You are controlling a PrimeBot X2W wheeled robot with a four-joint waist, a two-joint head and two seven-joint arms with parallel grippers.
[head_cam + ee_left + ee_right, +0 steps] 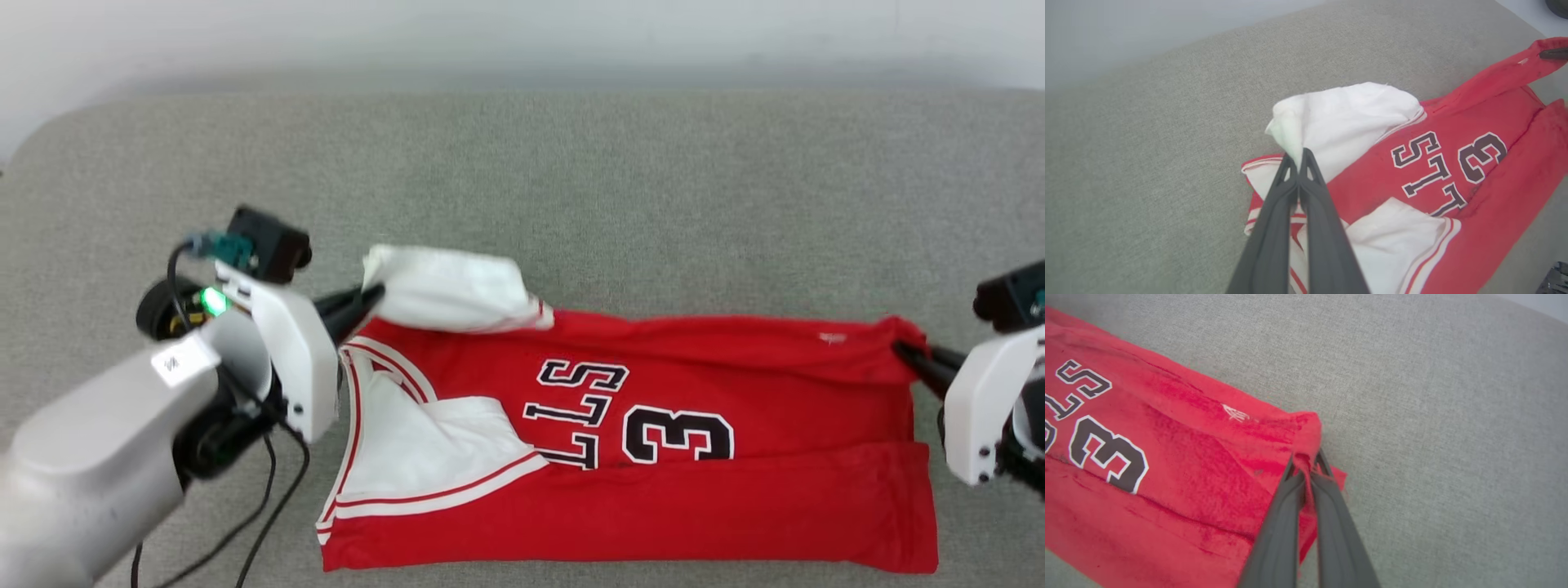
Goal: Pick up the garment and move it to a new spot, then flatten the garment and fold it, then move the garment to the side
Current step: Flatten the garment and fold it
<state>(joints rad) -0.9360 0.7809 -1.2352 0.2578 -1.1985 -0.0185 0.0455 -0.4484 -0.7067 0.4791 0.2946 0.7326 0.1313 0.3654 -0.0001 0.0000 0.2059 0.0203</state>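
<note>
- Garment (735, 498) lies stretched across the grey fabric surface (571, 163), lettering up, with the near long edge folded over the body.
- Left gripper (374, 292): fingers pressed together, pinching the far white sleeve (449, 286), which is raised off the red body.
- Right gripper (900, 349): fingers clamped on the bunched far hem corner (1306, 433).
- Near white sleeve (457, 441) lies flat on the chest.

garment (735, 506) lies on fabric surface (571, 180), toward front.
</note>
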